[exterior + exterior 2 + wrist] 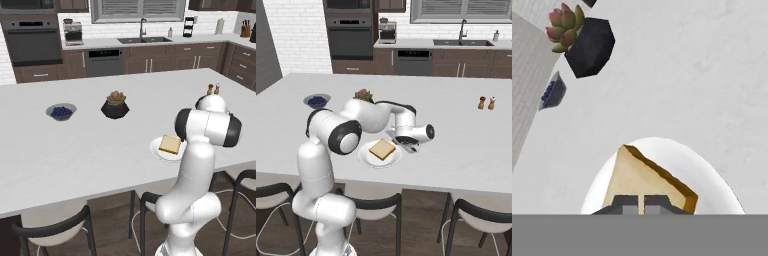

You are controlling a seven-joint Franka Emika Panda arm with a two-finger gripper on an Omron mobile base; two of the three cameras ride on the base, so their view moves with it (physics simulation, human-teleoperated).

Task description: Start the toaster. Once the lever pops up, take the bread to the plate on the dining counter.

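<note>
Golden-tan bread lies flat on the plate near the front edge of the dining counter; the job looks almost finished.

From the left: a bowl of blue berries [61, 111], a potted succulent [115, 105], then the plate [365, 157] with the bread [382, 149], and the gripper [410, 145] just past its right rim. In the hand view the fingertips [628, 204] sit nearly together at the slice's near edge; whether they pinch it I cannot tell. Best, I judge, to open fully, then lift straight up so the slice isn't dragged off.
</note>
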